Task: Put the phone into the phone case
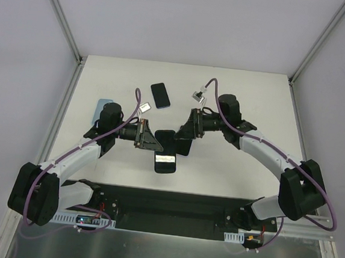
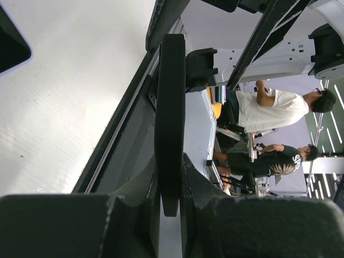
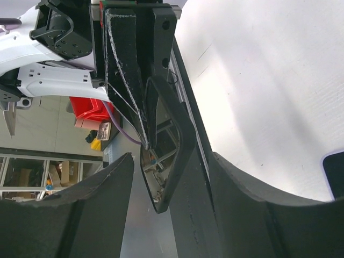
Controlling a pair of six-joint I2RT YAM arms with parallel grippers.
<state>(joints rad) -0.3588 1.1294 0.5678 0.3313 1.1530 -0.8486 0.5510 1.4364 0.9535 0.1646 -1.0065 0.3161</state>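
The left claw [image 2: 171, 185] pinches the edge of a thin black slab, apparently the phone case [image 2: 170, 107], above the desk [image 1: 235, 98]. The right claw [image 3: 171, 161] stands spread around it, gripping nothing. A phone [image 1: 164, 163] lies flat on the desk just beside them, and the right claw should probably take it by its long edges and seat one corner first.
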